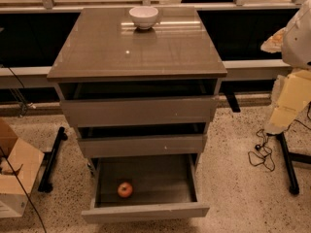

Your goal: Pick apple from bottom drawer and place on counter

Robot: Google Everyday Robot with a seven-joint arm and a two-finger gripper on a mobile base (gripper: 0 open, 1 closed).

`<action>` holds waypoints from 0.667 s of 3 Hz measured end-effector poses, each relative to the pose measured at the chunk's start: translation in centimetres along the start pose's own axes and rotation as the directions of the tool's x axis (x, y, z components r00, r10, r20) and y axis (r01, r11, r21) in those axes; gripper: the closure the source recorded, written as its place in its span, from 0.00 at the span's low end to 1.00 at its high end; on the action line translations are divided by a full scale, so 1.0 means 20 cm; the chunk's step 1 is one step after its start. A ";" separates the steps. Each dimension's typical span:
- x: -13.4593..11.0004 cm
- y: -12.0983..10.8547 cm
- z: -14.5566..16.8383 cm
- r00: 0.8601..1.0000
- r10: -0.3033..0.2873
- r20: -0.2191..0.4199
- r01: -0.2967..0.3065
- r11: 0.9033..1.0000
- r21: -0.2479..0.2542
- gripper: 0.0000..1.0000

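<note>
The apple (pixel 125 190), small and red-orange, lies on the floor of the bottom drawer (pixel 146 211), left of centre and near its front. The bottom drawer is pulled well out. The counter (pixel 138 52) is the glossy grey-brown top of the cabinet, and a white bowl (pixel 144 16) stands at its back centre. A white and cream part of my arm (pixel 295 57) shows at the right edge, level with the counter and well away from the apple. My gripper is in view there, open.
The two upper drawers (pixel 138 111) are slightly open. A cardboard box (pixel 14 176) sits on the floor at the left, next to a black stand foot (pixel 52 160). A cable (pixel 262 152) and a black stand leg (pixel 287 161) lie on the floor at the right. A long pale ledge (pixel 252 67) runs behind the cabinet.
</note>
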State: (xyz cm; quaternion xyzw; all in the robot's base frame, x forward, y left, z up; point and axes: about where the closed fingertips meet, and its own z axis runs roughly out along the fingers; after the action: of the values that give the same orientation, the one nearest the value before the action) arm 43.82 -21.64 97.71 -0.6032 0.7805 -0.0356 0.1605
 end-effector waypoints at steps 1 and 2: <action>-0.04 0.01 0.01 1.000 0.005 0.007 -0.006 1.000 0.014 0.00; -0.15 0.08 0.11 0.993 0.030 0.111 -0.031 1.000 0.003 0.00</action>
State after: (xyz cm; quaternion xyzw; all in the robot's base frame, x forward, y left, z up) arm 43.69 -17.94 95.78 -0.5919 0.7795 -0.0013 0.2053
